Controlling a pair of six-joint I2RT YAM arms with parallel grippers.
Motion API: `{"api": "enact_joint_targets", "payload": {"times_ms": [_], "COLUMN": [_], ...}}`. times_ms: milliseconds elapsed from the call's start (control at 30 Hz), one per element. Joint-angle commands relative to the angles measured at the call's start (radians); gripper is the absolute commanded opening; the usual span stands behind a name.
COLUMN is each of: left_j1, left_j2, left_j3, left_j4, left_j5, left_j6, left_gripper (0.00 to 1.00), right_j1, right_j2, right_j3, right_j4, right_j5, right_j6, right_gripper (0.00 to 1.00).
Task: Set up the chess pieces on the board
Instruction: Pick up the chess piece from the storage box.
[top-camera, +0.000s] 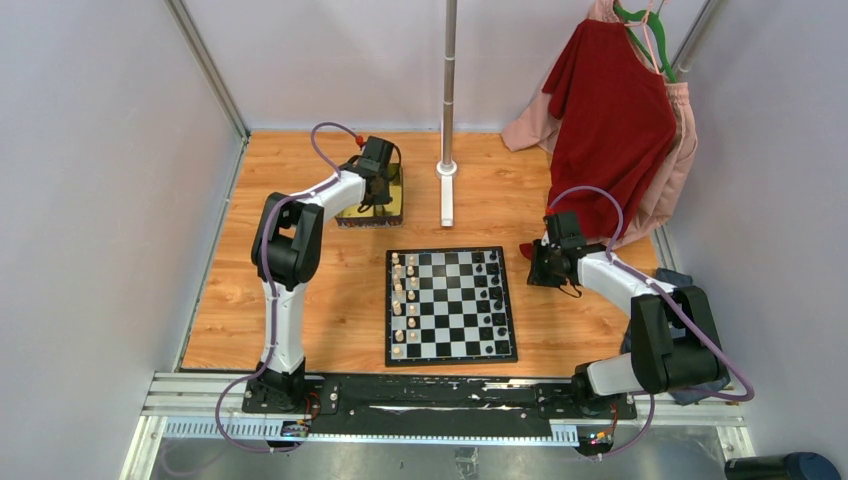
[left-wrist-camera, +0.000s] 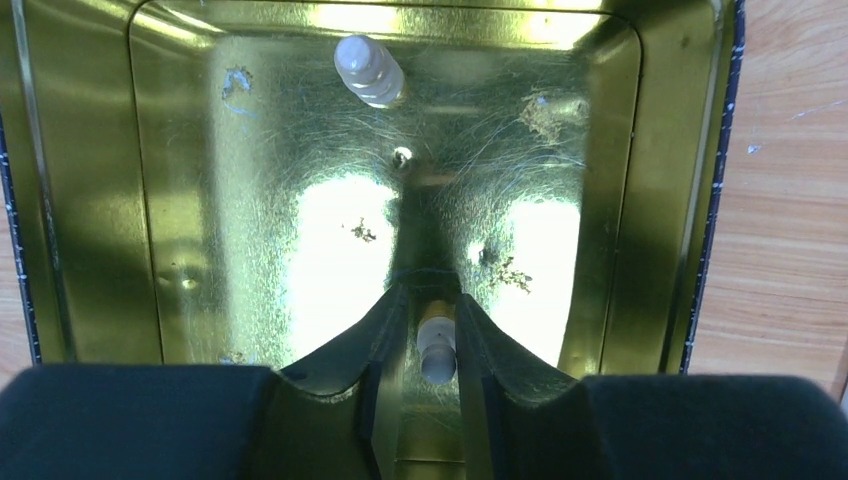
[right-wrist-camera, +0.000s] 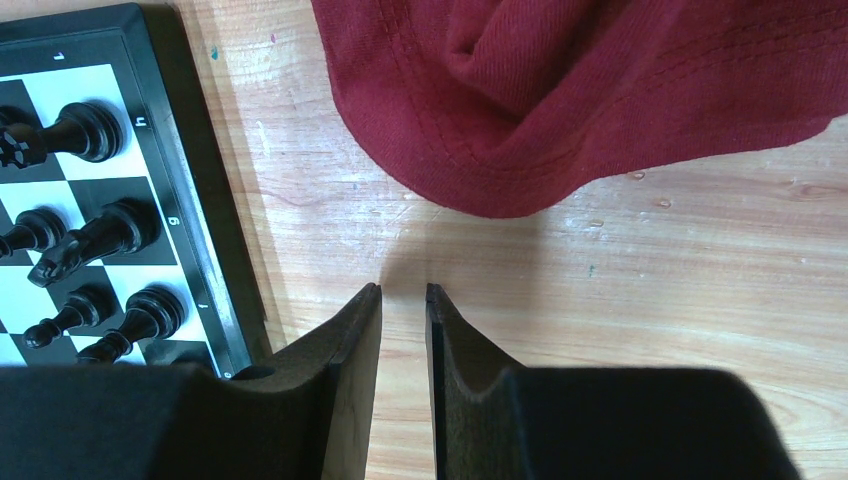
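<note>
The board (top-camera: 455, 300) lies in the middle of the table, with pale chess pieces (top-camera: 404, 305) along its left columns and black ones (top-camera: 493, 295) along its right. My left gripper (left-wrist-camera: 436, 300) reaches down into the gold tin (left-wrist-camera: 90, 200), its jaws partly open around a pale chess piece (left-wrist-camera: 436, 345) at the tin's floor. Another pale piece (left-wrist-camera: 370, 72) stands upright at the tin's far end. My right gripper (right-wrist-camera: 403, 290) hovers over bare wood just right of the board's edge (right-wrist-camera: 200, 240), slightly open and holding nothing. Black pieces (right-wrist-camera: 85, 130) stand on the squares nearest it.
A red garment (right-wrist-camera: 600, 90) hangs from a hanger at the back right (top-camera: 610, 120), its hem resting on the table just beyond my right gripper. A metal pole (top-camera: 447, 150) stands on its base behind the board. The tin (top-camera: 385, 210) sits at the back left.
</note>
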Motion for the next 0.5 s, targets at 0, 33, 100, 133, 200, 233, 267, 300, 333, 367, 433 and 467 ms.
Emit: {"api": "enact_joint_targets", "payload": {"times_ms": [0,33,100,133,200,233,267,300,333,367,433,467], "left_j1": [0.007,0.007,0.007,0.007,0.007,0.007,0.007,0.007,0.007,0.007,0.007,0.007], "left_j2": [-0.009,-0.011,-0.014,-0.016,-0.021,-0.024,-0.026,-0.028,-0.031,-0.032,-0.036,-0.037], "left_j3": [-0.028,-0.032,-0.038,-0.041,-0.048,-0.05,-0.053,-0.055,-0.056,-0.059,-0.064,-0.066], "left_j4": [-0.002,-0.001,-0.002,-0.002,0.0,0.001,0.0,0.0,0.002,0.002,0.004,0.005], "left_j5": [0.011,0.01,0.01,0.01,0.01,0.01,0.011,0.01,0.01,0.01,0.01,0.011], "left_j6": [-0.007,-0.007,-0.007,-0.007,-0.008,-0.008,-0.009,-0.009,-0.009,-0.008,-0.009,-0.008], "left_gripper": [0.31,0.32,0.35,0.35,0.35,0.35,0.35,0.35,0.35,0.34,0.31,0.29], "right_j1": [-0.012,-0.012,-0.012,-0.012,-0.012,-0.012,-0.012,-0.013,-0.012,-0.012,-0.012,-0.012], "right_j2": [0.015,0.015,0.015,0.015,0.014,0.014,0.014,0.014,0.013,0.012,0.01,0.009], "right_j3": [0.008,0.008,0.006,0.006,0.006,0.006,0.006,0.005,0.005,0.005,0.005,0.003], "right_j4": [-0.018,-0.015,-0.016,-0.016,-0.015,-0.014,-0.014,-0.015,-0.015,-0.015,-0.015,-0.015], "right_j5": [0.002,0.001,0.0,-0.001,-0.003,-0.004,-0.005,-0.006,-0.006,-0.007,-0.008,-0.009], "right_j6": [0.006,0.007,0.006,0.007,0.006,0.007,0.008,0.009,0.009,0.009,0.007,0.009], "right_gripper": [0.28,0.28,0.28,0.28,0.28,0.28,0.28,0.28,0.28,0.28,0.28,0.28]}}
